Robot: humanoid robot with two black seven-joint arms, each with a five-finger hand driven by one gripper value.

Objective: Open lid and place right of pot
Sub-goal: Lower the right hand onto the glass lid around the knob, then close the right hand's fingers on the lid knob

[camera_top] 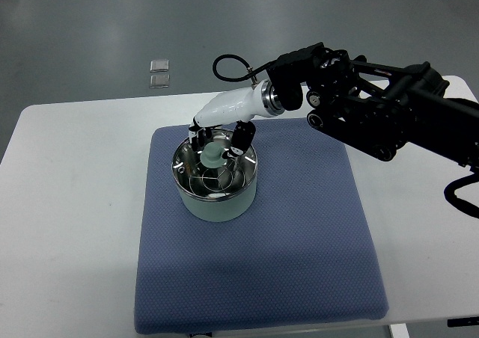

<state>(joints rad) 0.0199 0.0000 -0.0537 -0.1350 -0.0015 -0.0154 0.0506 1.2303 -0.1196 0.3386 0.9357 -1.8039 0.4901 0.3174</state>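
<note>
A pale green pot (pixel 218 202) stands on the left part of a blue mat (pixel 299 233). A shiny metal lid (pixel 191 166) with a pale green knob (pixel 214 157) sits on top of it. My right hand (pixel 218 142) reaches in from the right over the pot. Its black-tipped fingers (pixel 241 138) curl down around the knob. The white palm hides the far rim of the lid. I cannot tell how firmly the fingers touch the knob. The lid rests level on the pot.
The mat lies on a white table (pixel 67 203). Two small clear packets (pixel 159 72) lie on the grey floor beyond the table's far edge. The black right arm (pixel 389 114) crosses above the mat's far right corner.
</note>
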